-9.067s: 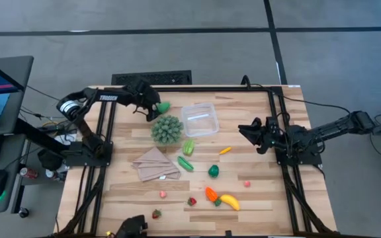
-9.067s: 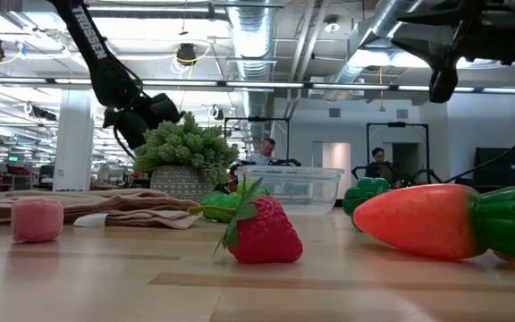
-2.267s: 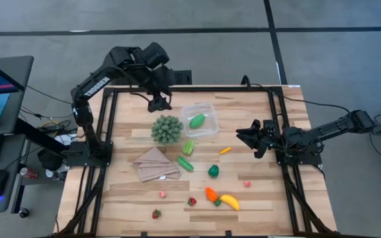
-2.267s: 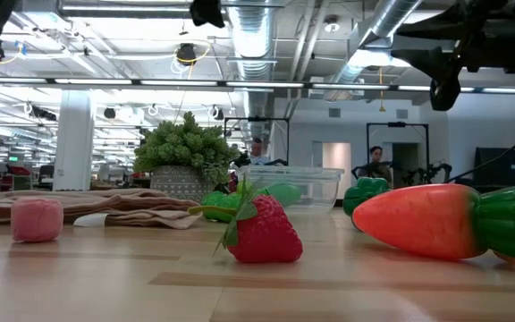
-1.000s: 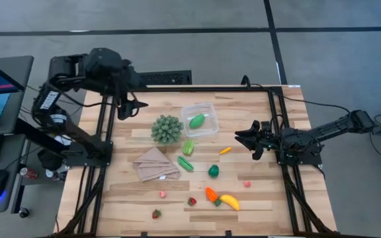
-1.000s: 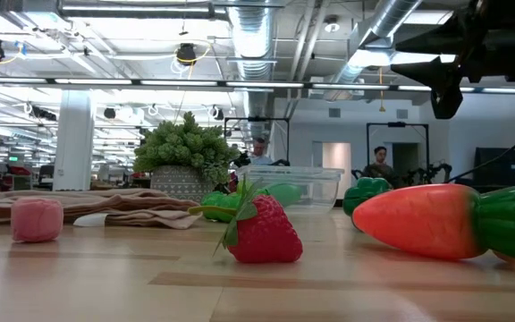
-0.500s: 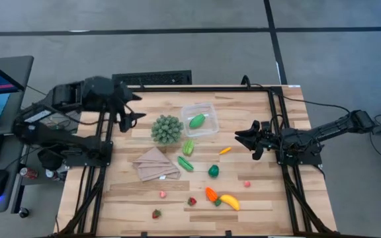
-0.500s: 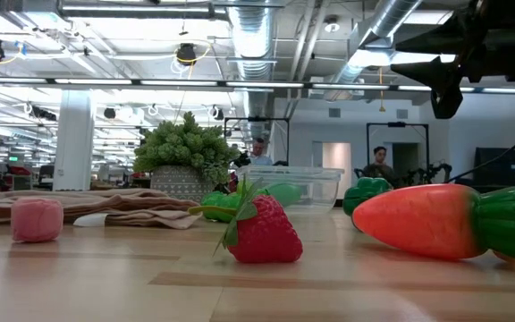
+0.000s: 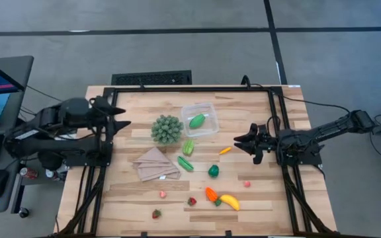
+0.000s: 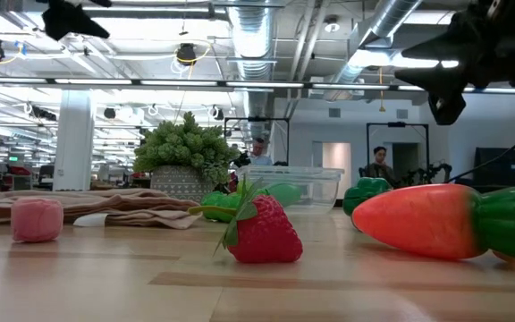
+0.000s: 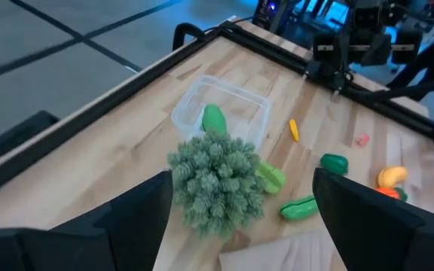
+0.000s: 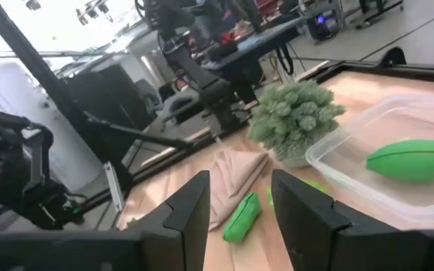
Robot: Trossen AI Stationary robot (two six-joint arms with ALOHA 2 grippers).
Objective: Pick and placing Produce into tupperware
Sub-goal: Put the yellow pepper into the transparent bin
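Wooden tabletop (image 9: pixel 256 106): right gripper (image 9: pixel 250 143) hovers empty, fingers part-open, just right of the small orange pod (image 9: pixel 225 151) lying diagonally at frame centre; tupperware (image 9: pixel 200 119) sits up-left; left gripper (image 9: pixel 114 114) spread wide, far left.

Even, bright overhead light falls on the table (image 9: pixel 243 198); shadows there are faint and soft. In the low view, ceiling lamps (image 10: pixel 186 54) glare white and the near strawberry (image 10: pixel 262 231) is soft-edged. Both wrist views are blurred, their fingers (image 11: pixel 368 218) dark.
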